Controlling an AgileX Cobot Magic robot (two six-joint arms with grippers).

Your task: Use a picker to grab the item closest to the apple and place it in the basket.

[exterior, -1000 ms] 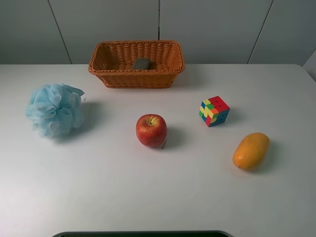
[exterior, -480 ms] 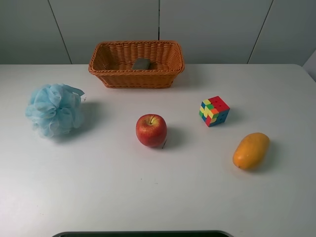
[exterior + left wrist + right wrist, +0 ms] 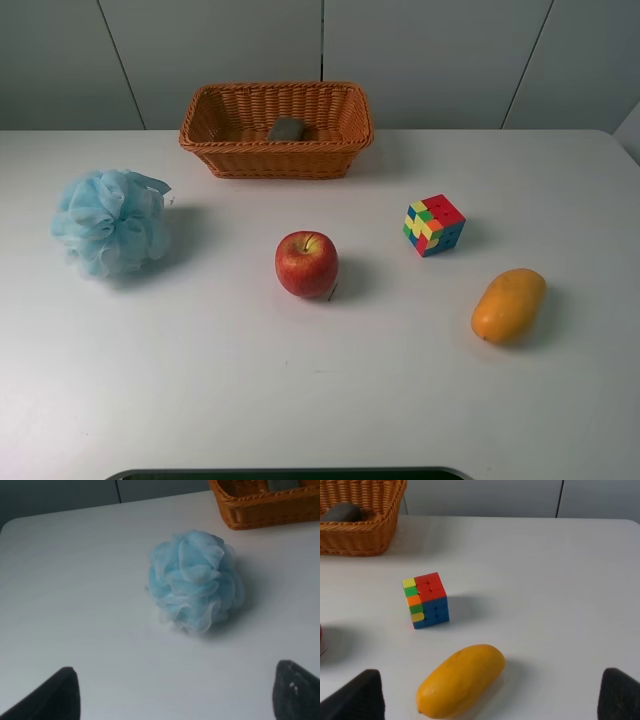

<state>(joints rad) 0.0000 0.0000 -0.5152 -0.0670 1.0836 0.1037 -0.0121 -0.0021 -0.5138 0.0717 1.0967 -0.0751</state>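
Observation:
A red apple (image 3: 306,263) sits mid-table. A multicoloured puzzle cube (image 3: 433,224) is the item nearest it, to its right; it also shows in the right wrist view (image 3: 426,600). The wicker basket (image 3: 276,160) stands at the back with a grey stone (image 3: 287,128) inside. Neither gripper shows in the high view. My left gripper (image 3: 175,695) is open and empty, short of the blue bath pouf (image 3: 195,580). My right gripper (image 3: 489,695) is open and empty, short of the mango (image 3: 460,680) and the cube.
The blue bath pouf (image 3: 110,220) lies at the left and the orange mango (image 3: 509,304) at the right front. A dark edge (image 3: 290,473) runs along the front of the table.

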